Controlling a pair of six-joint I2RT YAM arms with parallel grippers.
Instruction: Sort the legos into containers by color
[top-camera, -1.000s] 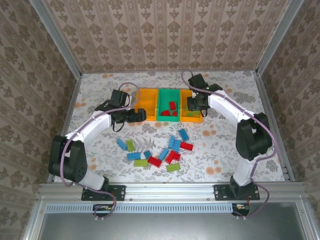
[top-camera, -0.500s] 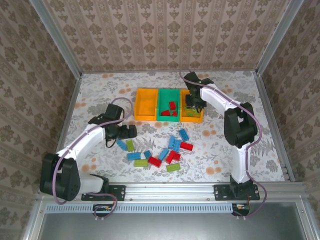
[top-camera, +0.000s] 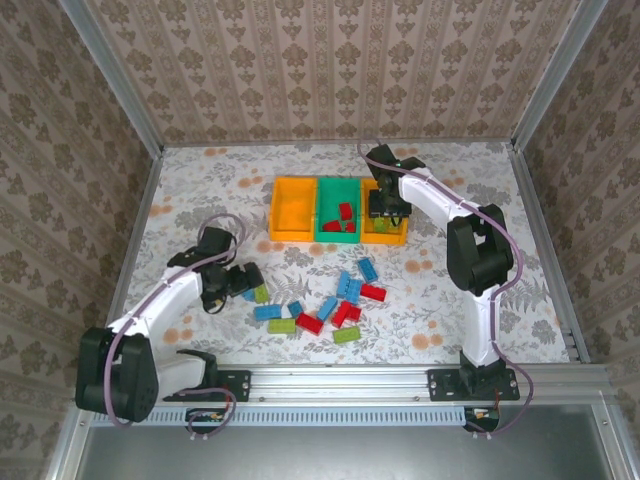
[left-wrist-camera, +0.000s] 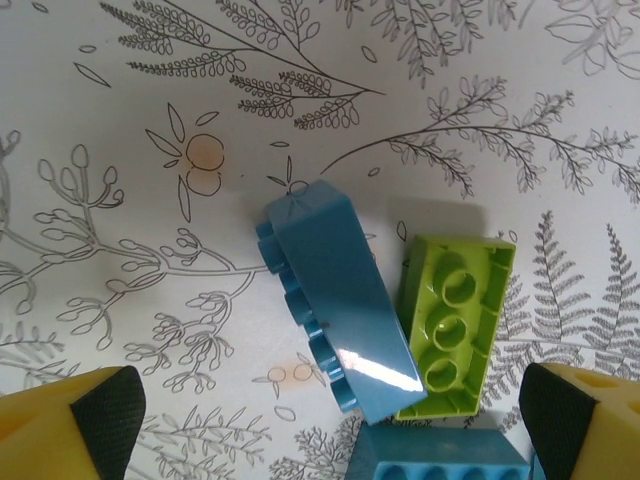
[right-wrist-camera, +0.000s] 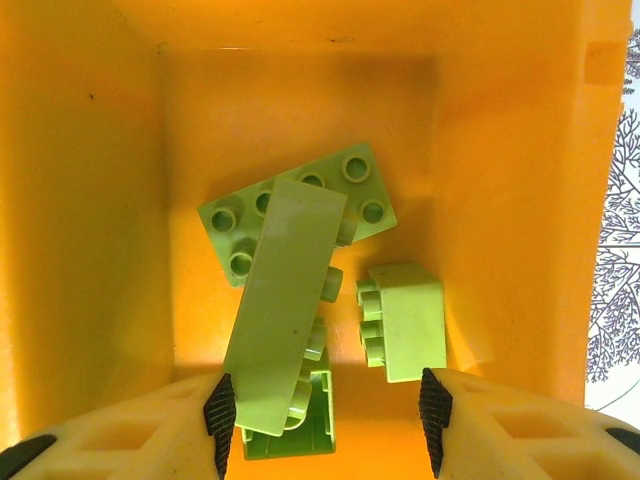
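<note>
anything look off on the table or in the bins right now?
Sorting looks clean: red bricks in the green bin, light green bricks in the right orange bin. The only oddities are among the loose ones: a blue brick lies tipped on its side, close beside a light green brick lying underside up.

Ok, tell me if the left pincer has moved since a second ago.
Yes: the left pincer has pulled back from the left orange bin toward the loose bricks.

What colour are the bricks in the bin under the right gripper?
Light green bricks in the orange-yellow bin; right wrist view shows it best.
</note>
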